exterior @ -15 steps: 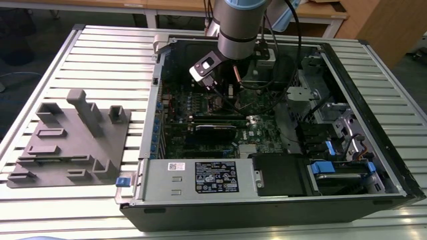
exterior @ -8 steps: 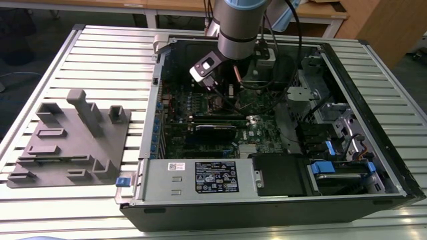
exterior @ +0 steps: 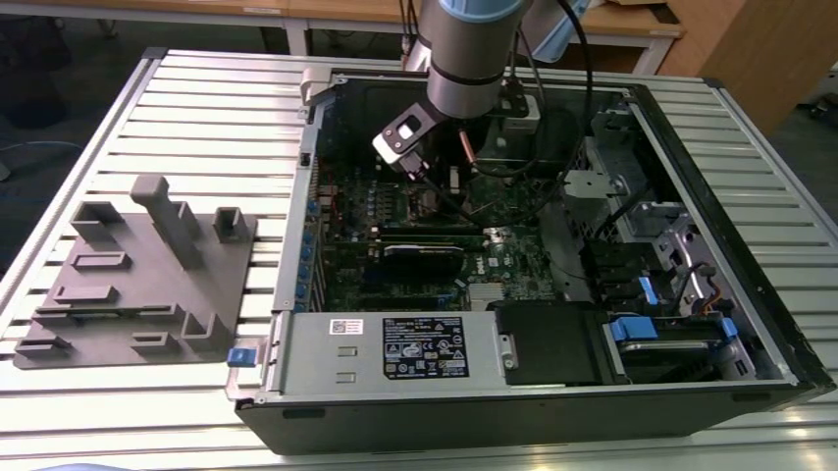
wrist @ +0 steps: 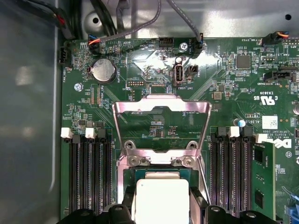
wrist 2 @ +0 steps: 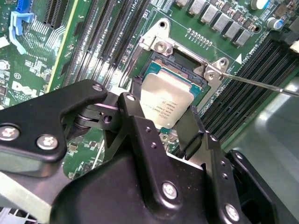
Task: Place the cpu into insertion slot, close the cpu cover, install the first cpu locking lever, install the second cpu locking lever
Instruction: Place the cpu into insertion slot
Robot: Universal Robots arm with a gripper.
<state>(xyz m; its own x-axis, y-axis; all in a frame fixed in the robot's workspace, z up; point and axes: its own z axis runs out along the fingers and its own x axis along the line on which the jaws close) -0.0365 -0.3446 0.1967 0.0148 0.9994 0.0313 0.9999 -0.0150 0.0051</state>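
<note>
Black jointed links of the gripper [wrist 2: 163, 109] crowd the foreground of the second wrist view. Its two dark fingers [wrist 2: 189, 130] are clenched on opposite edges of the cpu [wrist 2: 166, 98], a small flat square chip with a pale silvery metal top. The cpu sits right over the insertion slot [wrist 2: 187, 63], a square socket with a dark centre and silvery metal rim. Part of that dark centre shows beyond the chip's far edge. Whether the chip is fully seated I cannot tell.

In the first wrist view the cpu cover [wrist: 161, 103], a thin silvery metal frame with a cut-out middle, is swung open beyond the slot, on its hinge at the slot's far edge. A thin silvery wire locking lever [wrist 2: 261, 85] runs out from one corner of the slot and across the neighbouring sockets.

Long black memory slots [wrist: 88, 172] flank the socket on both sides of the green motherboard [wrist: 233, 93], and a round silver coin battery [wrist: 103, 70] lies further out.

In the exterior view the grey robot arm [exterior: 472, 49] reaches down into the open black computer case [exterior: 524, 417]. The case lies on the slatted metal counter [exterior: 196, 98]. A grey moulded fixture tray [exterior: 131, 275] sits just beside it at the exterior view's left.
</note>
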